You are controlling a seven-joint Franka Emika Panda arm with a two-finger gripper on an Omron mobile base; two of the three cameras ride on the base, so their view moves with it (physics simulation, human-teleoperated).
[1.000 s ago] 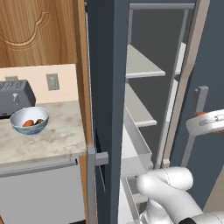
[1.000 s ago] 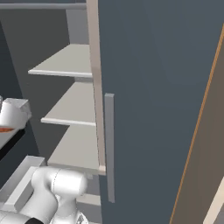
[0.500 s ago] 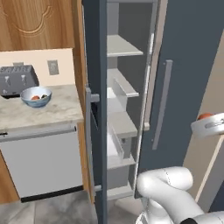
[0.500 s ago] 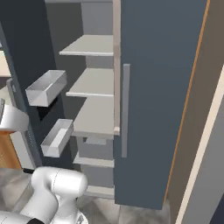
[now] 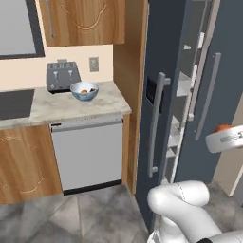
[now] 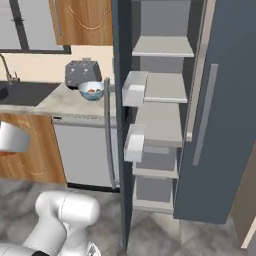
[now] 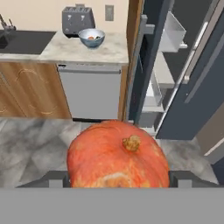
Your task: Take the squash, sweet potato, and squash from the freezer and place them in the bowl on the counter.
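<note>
1. Claw clenched around an orange squash, stem facing the camera, held above the grey floor.
2. Bowl sits on the counter just in front of the toaster, with something orange inside.
3. Freezer stands open, its shelves bare and two door bins showing.

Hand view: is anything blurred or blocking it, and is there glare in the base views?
Hand view: the round orange squash held in the pincer looms soft-edged, hiding the lower floor; the pale blue-and-white bowl beyond reads sharp. Left and right base views: flat, even light, no glare on the dark slate-grey freezer.
</note>
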